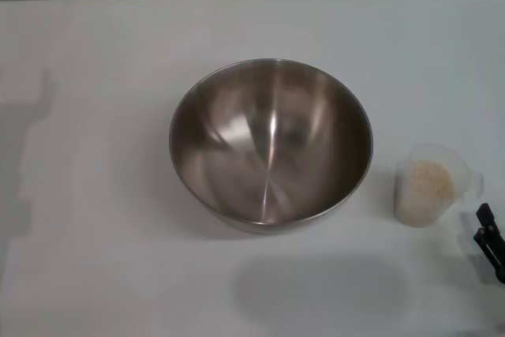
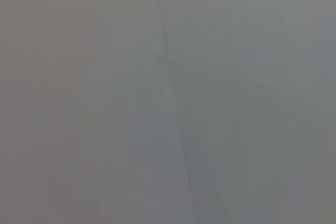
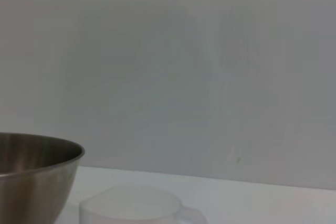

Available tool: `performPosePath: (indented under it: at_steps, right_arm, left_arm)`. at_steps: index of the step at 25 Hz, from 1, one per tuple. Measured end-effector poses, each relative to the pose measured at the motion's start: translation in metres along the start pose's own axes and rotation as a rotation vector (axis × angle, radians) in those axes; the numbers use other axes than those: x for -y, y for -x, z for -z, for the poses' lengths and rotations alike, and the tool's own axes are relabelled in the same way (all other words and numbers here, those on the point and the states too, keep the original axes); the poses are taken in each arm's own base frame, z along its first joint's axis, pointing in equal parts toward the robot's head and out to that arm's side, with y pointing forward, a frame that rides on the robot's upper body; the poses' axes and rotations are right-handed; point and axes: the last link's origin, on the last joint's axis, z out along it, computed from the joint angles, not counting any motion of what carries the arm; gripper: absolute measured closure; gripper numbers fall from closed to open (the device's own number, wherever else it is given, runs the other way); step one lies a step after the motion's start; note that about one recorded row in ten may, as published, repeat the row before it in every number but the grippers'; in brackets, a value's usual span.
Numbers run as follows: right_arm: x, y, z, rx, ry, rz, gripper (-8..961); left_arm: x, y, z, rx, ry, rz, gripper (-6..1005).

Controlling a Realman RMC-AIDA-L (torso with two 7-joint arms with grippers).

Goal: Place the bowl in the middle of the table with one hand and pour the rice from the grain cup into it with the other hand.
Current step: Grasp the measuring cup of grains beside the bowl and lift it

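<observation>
At the table's [image 1: 95, 274] centre sits the empty bowl [image 1: 271, 144]; my right gripper [image 1: 491, 241], jaw state unclear, should approach the rice-filled [image 1: 430, 179] grain cup [image 1: 430, 187] level, gripping squarely.

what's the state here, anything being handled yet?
Nothing is held at this moment. The steel mixing bowl sits empty around the middle of the white table. The clear grain cup stands upright beside it on the robot's right, apart from the bowl, with the rice inside it, so no pour has happened. The right gripper shows only at the head view's edge, just past the cup and not touching it. The left gripper is out of view; its wrist camera shows only a blank surface.
</observation>
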Motion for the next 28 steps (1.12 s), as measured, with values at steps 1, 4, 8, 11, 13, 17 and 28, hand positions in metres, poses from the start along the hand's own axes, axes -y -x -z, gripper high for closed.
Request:
performPosePath:
  at_steps: [1, 4, 8, 11, 13, 17, 28]
  right_arm:
    - [0.000, 0.000, -0.001, -0.002, 0.002, 0.001, 113]
    - [0.001, 0.000, -0.005, -0.002, 0.008, 0.005, 113]
    - [0.002, 0.000, -0.011, -0.001, 0.012, 0.010, 113]
    - [0.003, 0.000, -0.014, 0.002, 0.012, 0.014, 113]
    - [0.004, 0.000, -0.017, 0.000, 0.011, 0.015, 112]
    - [0.004, -0.001, -0.020, -0.006, 0.013, 0.019, 112]
    - [0.007, 0.001, -0.033, 0.005, 0.018, 0.032, 113]
  left_arm:
    - [0.000, 0.000, 0.000, 0.000, 0.000, 0.000, 186]
    - [0.000, 0.000, 0.000, -0.001, 0.000, 0.000, 186]
    - [0.000, 0.000, 0.000, -0.001, 0.000, -0.003, 186]
    - [0.001, 0.001, 0.002, 0.005, -0.001, -0.005, 186]
    - [0.002, 0.001, 0.003, 0.007, -0.002, -0.007, 186]
    - [0.002, 0.002, 0.004, 0.010, -0.003, -0.009, 186]
    - [0.006, 0.004, 0.008, 0.023, -0.007, -0.023, 186]
